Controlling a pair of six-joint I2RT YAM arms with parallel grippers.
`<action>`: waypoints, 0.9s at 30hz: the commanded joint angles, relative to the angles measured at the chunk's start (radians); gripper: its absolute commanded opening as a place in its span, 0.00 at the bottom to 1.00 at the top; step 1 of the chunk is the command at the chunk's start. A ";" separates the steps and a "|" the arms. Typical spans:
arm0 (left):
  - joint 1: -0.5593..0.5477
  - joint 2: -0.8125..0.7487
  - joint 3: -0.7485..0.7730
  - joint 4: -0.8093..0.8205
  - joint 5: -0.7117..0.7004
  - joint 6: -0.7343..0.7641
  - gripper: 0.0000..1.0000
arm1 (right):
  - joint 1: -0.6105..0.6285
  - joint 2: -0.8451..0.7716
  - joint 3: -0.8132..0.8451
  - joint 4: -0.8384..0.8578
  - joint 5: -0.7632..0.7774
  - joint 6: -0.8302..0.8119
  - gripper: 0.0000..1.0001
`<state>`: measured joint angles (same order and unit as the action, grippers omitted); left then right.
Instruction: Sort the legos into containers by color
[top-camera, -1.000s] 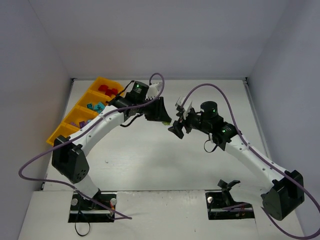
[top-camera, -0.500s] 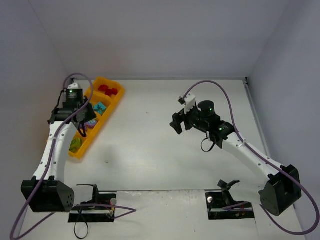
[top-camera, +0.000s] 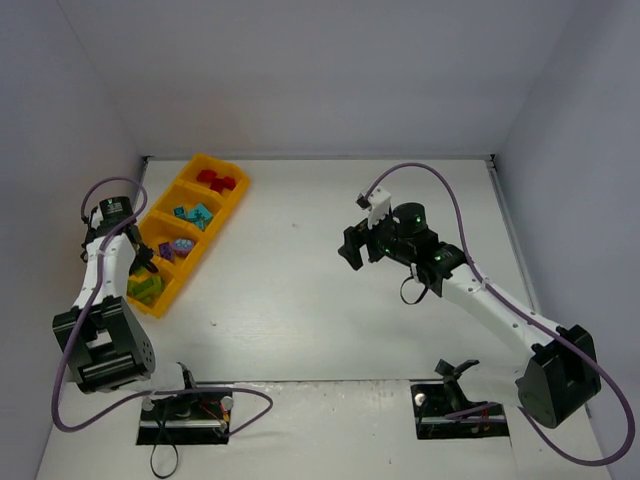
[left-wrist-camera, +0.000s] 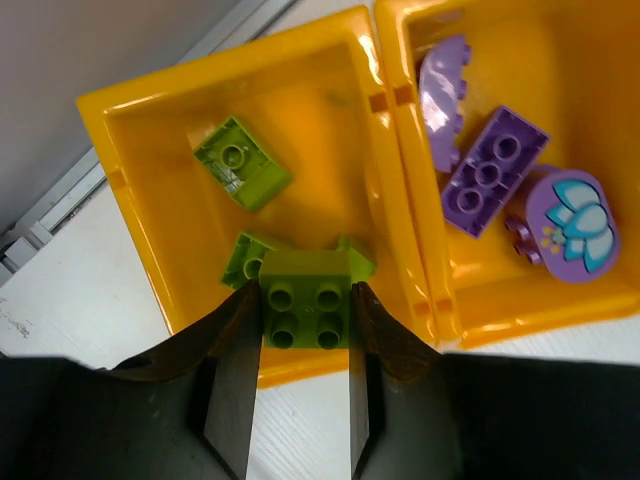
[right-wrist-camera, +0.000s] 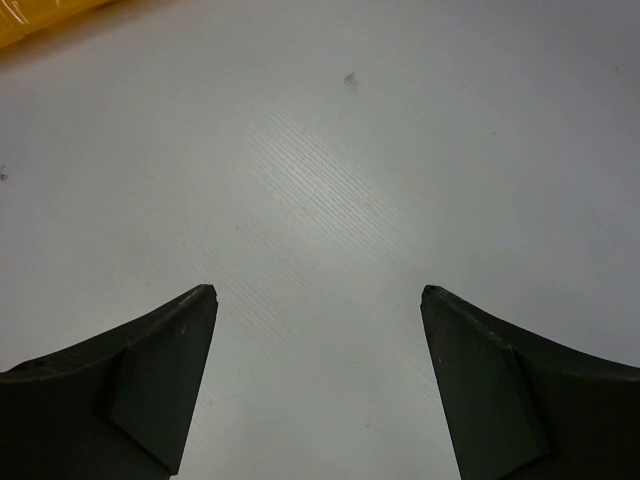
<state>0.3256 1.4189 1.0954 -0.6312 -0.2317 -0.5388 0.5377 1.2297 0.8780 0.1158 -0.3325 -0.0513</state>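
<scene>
Lime green brick (left-wrist-camera: 304, 300) sits clamped in our left hand (left-wrist-camera: 303, 322), over the tray's (left-wrist-camera: 396, 190) end compartment; more lime bricks (left-wrist-camera: 240, 163) lie ahead, purple pieces (left-wrist-camera: 493, 172) to its right. Our right hand (right-wrist-camera: 319, 291) gapes wide above the table (right-wrist-camera: 330, 150).

One tray (top-camera: 222, 224), with four compartments in a row. Two arms, the left arm (top-camera: 95, 275) and the right arm (top-camera: 490, 308), with one gripper on each: the left gripper (left-wrist-camera: 303, 298) and the right gripper (right-wrist-camera: 318, 295). Three purple legos (left-wrist-camera: 492, 170). At least three lime legos (left-wrist-camera: 240, 163): one loose, one in the left gripper, one partly hidden under that. From above the rest are small: seemingly two red legos (top-camera: 214, 181) in the compartment nearest the far edge, and three teal legos (top-camera: 192, 214) next to them.
</scene>
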 joint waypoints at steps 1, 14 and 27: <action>0.027 -0.005 0.024 0.065 -0.064 -0.043 0.11 | 0.004 -0.016 0.003 0.065 0.016 0.013 0.80; 0.018 -0.156 0.089 0.045 0.044 0.002 0.78 | -0.021 -0.004 0.050 0.055 0.157 0.142 0.88; -0.479 -0.501 0.167 0.005 0.181 0.115 0.80 | -0.179 -0.153 0.113 -0.034 0.456 0.297 1.00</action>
<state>-0.1139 1.0039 1.2469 -0.6437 -0.0807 -0.4446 0.3542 1.1465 0.9478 0.0639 -0.0036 0.2401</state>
